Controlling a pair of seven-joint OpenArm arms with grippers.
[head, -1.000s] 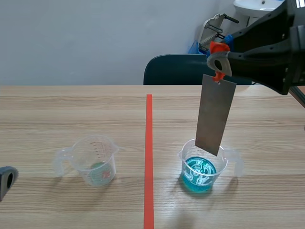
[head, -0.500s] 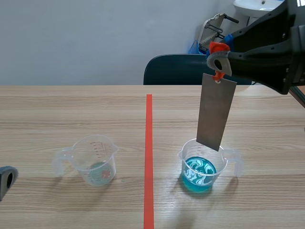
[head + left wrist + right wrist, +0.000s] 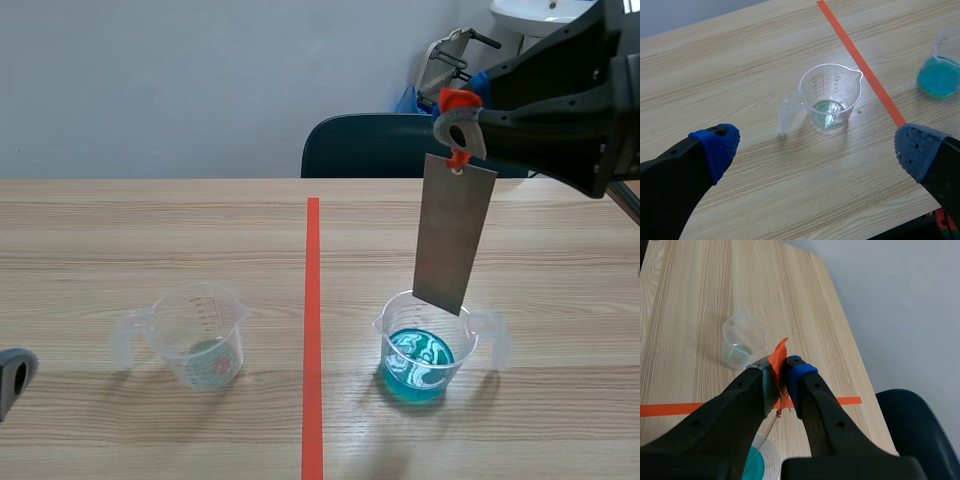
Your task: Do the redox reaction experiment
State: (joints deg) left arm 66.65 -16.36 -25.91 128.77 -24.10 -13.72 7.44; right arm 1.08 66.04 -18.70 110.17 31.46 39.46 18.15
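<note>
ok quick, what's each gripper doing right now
Left gripper: open, holding nothing.
Right gripper: closed on the orange tab, with the metal plate hanging from it.

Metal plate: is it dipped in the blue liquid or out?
Out: the metal plate hangs from the right gripper, lower edge above the blue liquid.

Wooden table (image 3: 120, 240): near-empty clear beaker (image 3: 200, 338), beaker of blue liquid (image 3: 420, 358).
</note>
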